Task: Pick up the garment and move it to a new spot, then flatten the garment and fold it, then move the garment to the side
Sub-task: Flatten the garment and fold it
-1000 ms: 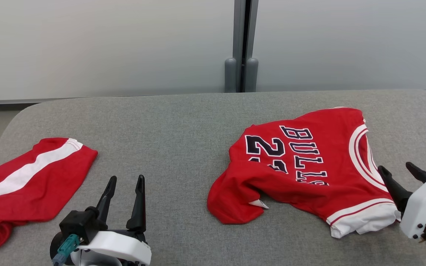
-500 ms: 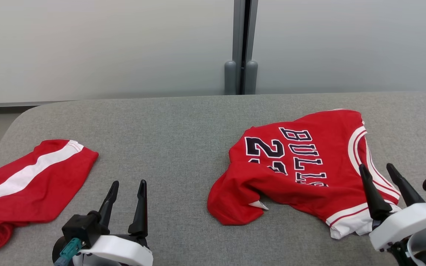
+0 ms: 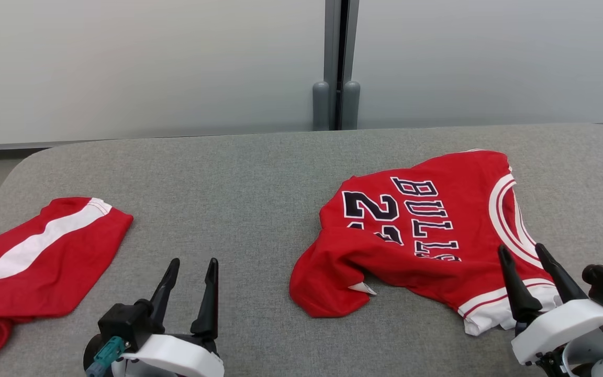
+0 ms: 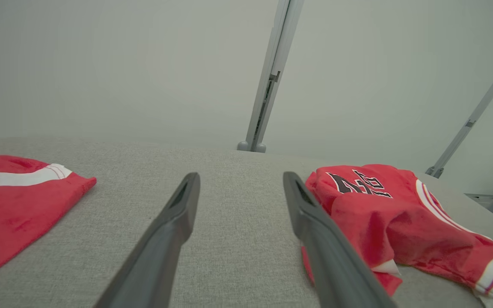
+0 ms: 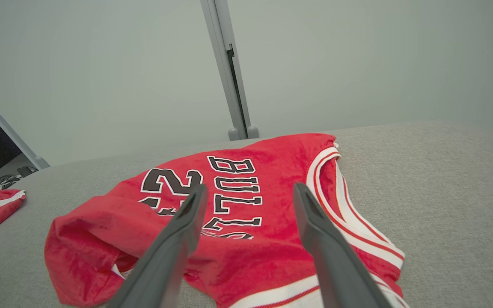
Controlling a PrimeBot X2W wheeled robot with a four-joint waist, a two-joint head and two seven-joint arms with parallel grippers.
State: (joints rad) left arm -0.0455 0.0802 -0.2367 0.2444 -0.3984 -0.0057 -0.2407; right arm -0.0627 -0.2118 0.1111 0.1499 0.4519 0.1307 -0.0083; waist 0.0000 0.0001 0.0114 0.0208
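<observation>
The red Bulls jersey (image 3: 427,230) lies rumpled right of centre in the head view, on the grey padded table (image 3: 228,178). The right gripper (image 3: 520,249) hangs above its white-trimmed lower-right edge, jaws apart and empty; the left gripper (image 3: 193,262), lower left, likewise. Best to pinch that trim squarely (not the bunched fold) before lifting.

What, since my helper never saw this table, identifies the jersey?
On the grey table, look right, just beyond the right gripper. The jersey is the crumpled red one with dark BULLS lettering; the red garment at left has just a white stripe.
</observation>
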